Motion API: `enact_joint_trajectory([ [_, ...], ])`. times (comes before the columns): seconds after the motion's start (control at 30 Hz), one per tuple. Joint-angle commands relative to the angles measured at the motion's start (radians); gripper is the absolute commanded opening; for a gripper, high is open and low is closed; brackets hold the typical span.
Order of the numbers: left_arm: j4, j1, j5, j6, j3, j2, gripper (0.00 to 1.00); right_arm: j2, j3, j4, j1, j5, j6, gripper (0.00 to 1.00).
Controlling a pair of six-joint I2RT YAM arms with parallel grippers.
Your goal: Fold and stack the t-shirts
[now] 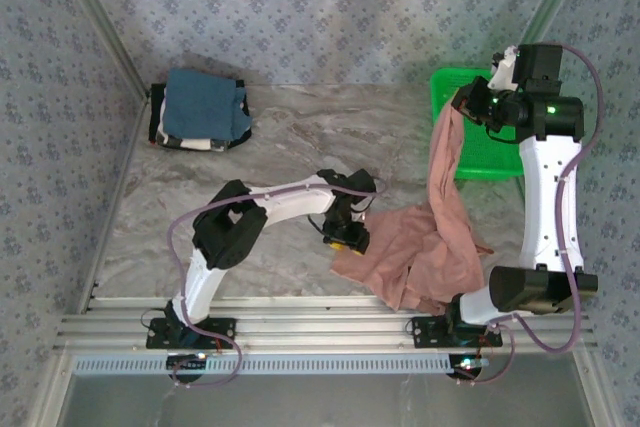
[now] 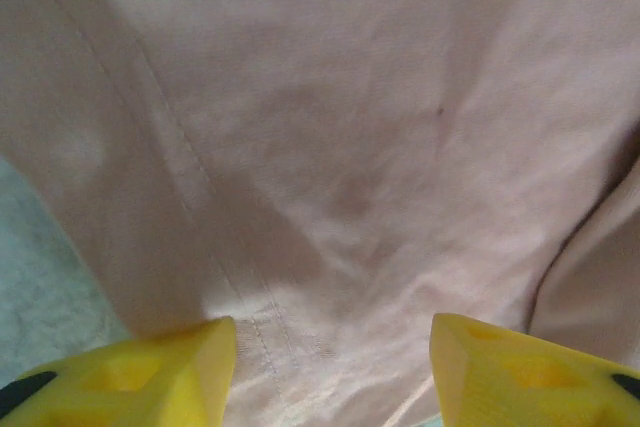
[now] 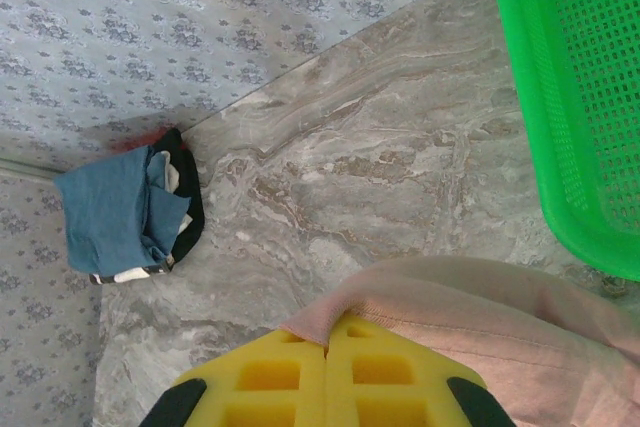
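Note:
A salmon-pink t-shirt [image 1: 425, 247] lies bunched on the marble table near the front right. One strip of it is pulled up to my right gripper [image 1: 467, 102], raised beside the basket. In the right wrist view the right gripper [image 3: 327, 347] is shut on the pink t-shirt's hem [image 3: 470, 297]. My left gripper [image 1: 346, 238] is low at the shirt's left edge. In the left wrist view its yellow fingers [image 2: 160, 372] stand apart, and the left gripper [image 2: 335, 377] is open over a seam of the pink cloth [image 2: 330, 147]. A stack of folded t-shirts [image 1: 200, 112], blue on top, sits at the back left.
A green mesh basket [image 1: 480, 152] stands at the back right, partly behind the right arm and also seen from the right wrist as the basket [image 3: 580, 97]. The folded stack [image 3: 130, 212] lies against the patterned wall. Bare marble table [image 1: 300, 137] stretches between stack and basket.

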State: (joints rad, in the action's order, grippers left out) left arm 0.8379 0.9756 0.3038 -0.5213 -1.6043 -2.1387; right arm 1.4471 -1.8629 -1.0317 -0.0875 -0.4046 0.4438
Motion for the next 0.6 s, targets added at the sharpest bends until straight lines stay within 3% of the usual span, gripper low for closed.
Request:
enact_joint_trajectory([
  [0.0, 0.051, -0.021, -0.119, 0.002, -0.003, -0.085, 0.46, -0.033, 0.004, -0.008, -0.003, 0.006, -0.010, 0.00],
  [0.13, 0.043, -0.150, -0.199, 0.007, 0.030, -0.084, 0.35, -0.042, 0.024, 0.023, -0.003, -0.016, 0.019, 0.00],
  [0.33, 0.045, -0.430, -0.285, 0.067, 0.079, -0.011, 0.32, -0.070, 0.077, 0.020, -0.003, -0.028, 0.023, 0.00],
  [0.43, 0.080, -0.535, -0.318, 0.118, 0.018, -0.003, 0.32, -0.093, 0.131, 0.028, -0.003, -0.039, 0.022, 0.00],
  [0.57, 0.147, -0.612, -0.343, 0.163, -0.142, -0.047, 0.34, -0.119, 0.203, 0.049, -0.002, -0.047, 0.036, 0.00],
])
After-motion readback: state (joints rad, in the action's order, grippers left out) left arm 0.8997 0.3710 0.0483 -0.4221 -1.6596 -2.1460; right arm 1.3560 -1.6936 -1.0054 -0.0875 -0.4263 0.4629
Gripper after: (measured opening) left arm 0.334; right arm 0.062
